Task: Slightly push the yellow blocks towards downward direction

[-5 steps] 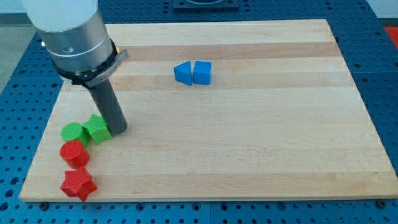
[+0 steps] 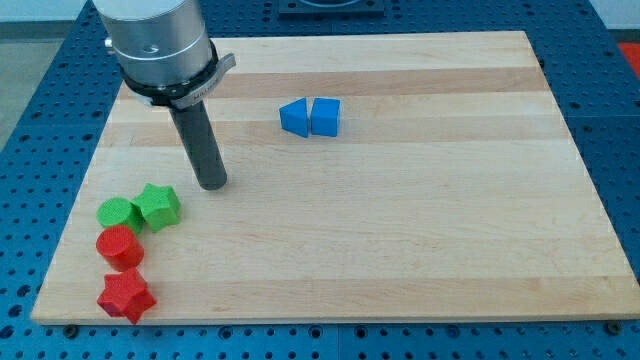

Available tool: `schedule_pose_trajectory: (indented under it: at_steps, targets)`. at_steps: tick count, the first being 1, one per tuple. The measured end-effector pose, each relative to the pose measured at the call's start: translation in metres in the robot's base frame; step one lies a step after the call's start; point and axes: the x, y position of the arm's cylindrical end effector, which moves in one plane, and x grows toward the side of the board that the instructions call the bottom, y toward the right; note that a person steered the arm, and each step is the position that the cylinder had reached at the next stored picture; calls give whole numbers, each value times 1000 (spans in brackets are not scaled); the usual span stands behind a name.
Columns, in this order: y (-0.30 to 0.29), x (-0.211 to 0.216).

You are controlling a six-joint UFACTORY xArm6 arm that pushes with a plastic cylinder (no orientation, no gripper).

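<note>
No yellow block shows anywhere in the camera view. My tip (image 2: 213,185) rests on the wooden board (image 2: 400,230), just up and right of the green star block (image 2: 158,206), with a small gap between them. A green round block (image 2: 116,212) touches the star's left side. A red round block (image 2: 120,246) sits below the green ones, and a red star block (image 2: 126,295) lies below that near the board's bottom left corner.
A blue triangular block (image 2: 294,117) and a blue cube (image 2: 325,116) sit side by side, touching, near the view's top middle. The arm's grey body (image 2: 158,40) hangs over the board's top left. Blue perforated table surrounds the board.
My tip has moved up and to the right, away from the green star block it stood against. The blocks have not moved.
</note>
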Motion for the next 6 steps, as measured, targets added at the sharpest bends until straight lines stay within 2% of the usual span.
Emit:
schedule_pose_trajectory:
  at_steps: [1, 4, 5, 6]
  targets:
    - [-20, -13]
    - [-136, -127]
    - [-146, -182]
    - [-143, -201]
